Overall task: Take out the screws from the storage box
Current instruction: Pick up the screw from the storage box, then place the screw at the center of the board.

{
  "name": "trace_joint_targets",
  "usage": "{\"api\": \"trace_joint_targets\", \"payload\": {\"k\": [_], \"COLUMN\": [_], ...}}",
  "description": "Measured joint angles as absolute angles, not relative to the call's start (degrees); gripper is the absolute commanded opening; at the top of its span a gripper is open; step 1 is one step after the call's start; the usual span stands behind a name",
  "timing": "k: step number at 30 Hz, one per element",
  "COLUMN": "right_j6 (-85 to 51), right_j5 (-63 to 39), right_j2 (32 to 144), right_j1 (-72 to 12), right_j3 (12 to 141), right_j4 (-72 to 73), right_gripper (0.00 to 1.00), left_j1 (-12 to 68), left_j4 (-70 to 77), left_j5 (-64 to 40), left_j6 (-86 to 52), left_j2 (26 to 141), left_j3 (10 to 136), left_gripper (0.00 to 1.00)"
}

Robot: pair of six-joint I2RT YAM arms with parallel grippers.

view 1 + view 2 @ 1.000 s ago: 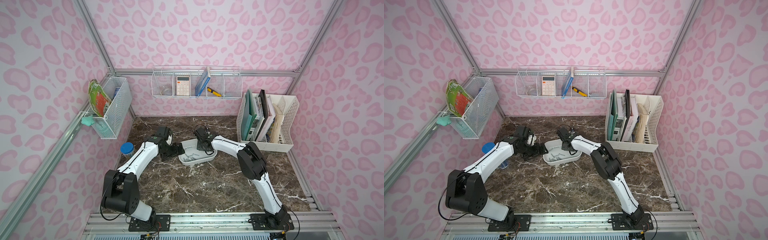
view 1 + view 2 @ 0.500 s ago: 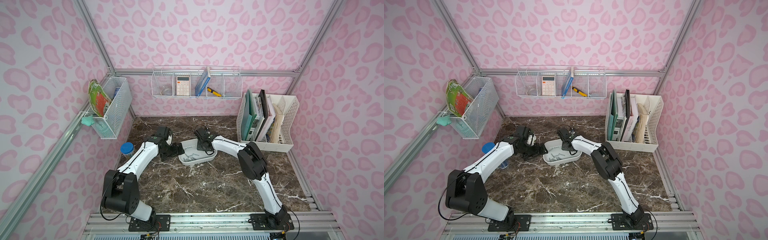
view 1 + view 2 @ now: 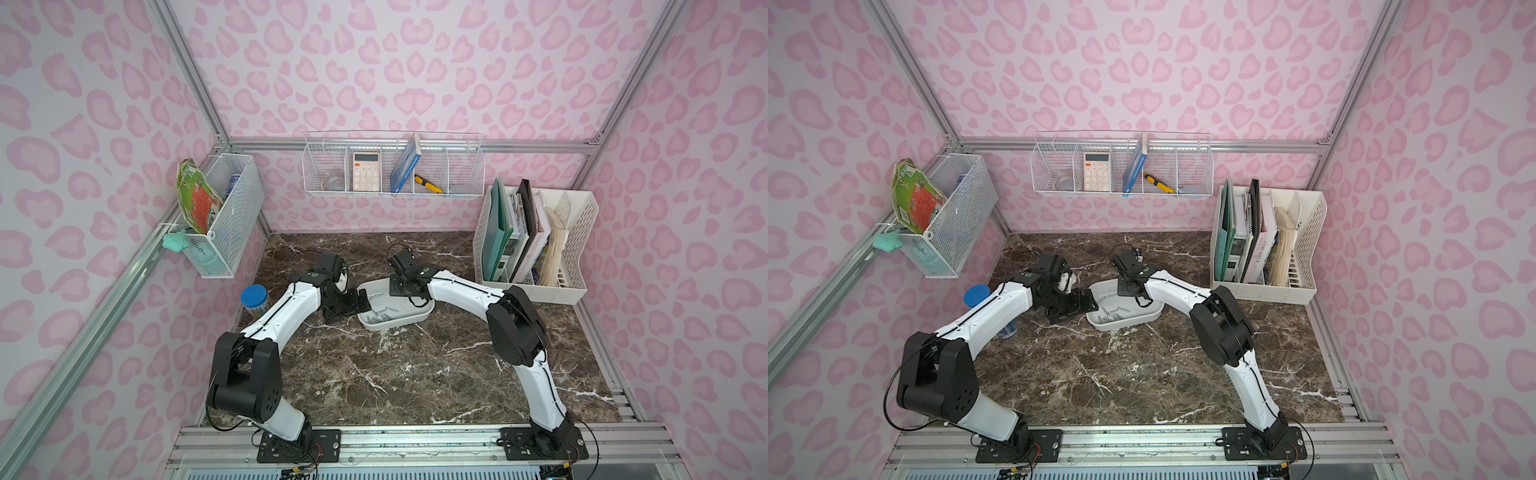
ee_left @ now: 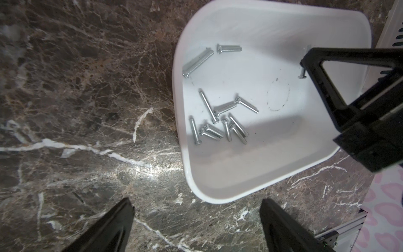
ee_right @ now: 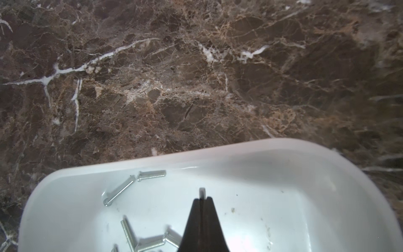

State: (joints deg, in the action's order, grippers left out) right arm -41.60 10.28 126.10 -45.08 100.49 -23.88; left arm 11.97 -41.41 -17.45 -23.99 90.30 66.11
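Note:
The storage box (image 3: 415, 321) is a shallow white tub on the dark marble, seen in both top views (image 3: 1133, 323). Several silver screws (image 4: 218, 122) lie loose on its floor, two of them near one wall (image 5: 118, 193). My right gripper (image 5: 202, 198) reaches down inside the box and is shut on one screw (image 5: 202, 192), whose threaded end sticks out past the tips. That screw's head (image 4: 302, 75) shows under the black finger in the left wrist view. My left gripper (image 4: 196, 200) is open and holds nothing. It stands just outside the box's near rim (image 4: 218, 197).
A blue-lidded jar (image 3: 254, 300) stands behind my left arm. The white file rack (image 3: 536, 245) with books is at the back right. Wire baskets hang on the back wall (image 3: 392, 170) and the left wall (image 3: 220, 216). Bare marble (image 3: 395, 374) stretches in front of the box.
My right gripper's jaws have closed the last bit, onto a screw. Both arms have visibly shifted a little, and the box stays where it was.

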Motion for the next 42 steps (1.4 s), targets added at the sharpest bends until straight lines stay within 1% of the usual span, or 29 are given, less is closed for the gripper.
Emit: {"api": "trace_joint_targets", "payload": {"k": [6, 11, 13, 16, 21, 25, 33, 42], "right_j6": [-40.2, -39.2, -39.2, -39.2, -39.2, -39.2, -39.2, -39.4], "right_j5": [10.9, 12.3, 12.8, 13.6, 14.8, 14.9, 13.4, 11.1], "right_j2": [122.6, 117.1, 114.7, 110.4, 103.6, 100.9, 101.4, 103.0], "right_j1": [-45.1, -44.7, -44.1, -42.9, -40.5, -38.5, -36.0, -35.4], "right_j3": [98.1, 93.3, 90.6, 85.4, 75.9, 70.1, 65.4, 60.6], "right_j4": [-23.5, -23.4, -23.4, -23.2, -21.6, -21.1, -18.4, -15.9], "right_gripper": [0.0, 0.0, 0.0, 0.0, 0.0, 0.0, 0.0, 0.0], "left_j1": [12.3, 12.5, 12.6, 12.9, 13.4, 13.5, 13.6, 13.7], "left_j4": [-42.5, -42.7, -42.8, -43.1, -43.6, -43.7, -43.9, -44.5], "left_j5": [-18.2, -18.2, -18.1, -18.0, -18.3, -17.8, -17.4, -16.6], "left_j6": [-24.0, -23.8, -23.8, -23.8, -23.7, -23.6, -23.6, -23.3], "left_j2": [91.5, 91.7, 91.8, 92.2, 92.5, 92.5, 93.4, 93.6], "left_j3": [66.8, 66.9, 67.0, 67.1, 67.7, 67.7, 67.8, 67.9], "left_gripper": [0.95, 0.95, 0.94, 0.9, 0.9, 0.9, 0.91, 0.91]}}
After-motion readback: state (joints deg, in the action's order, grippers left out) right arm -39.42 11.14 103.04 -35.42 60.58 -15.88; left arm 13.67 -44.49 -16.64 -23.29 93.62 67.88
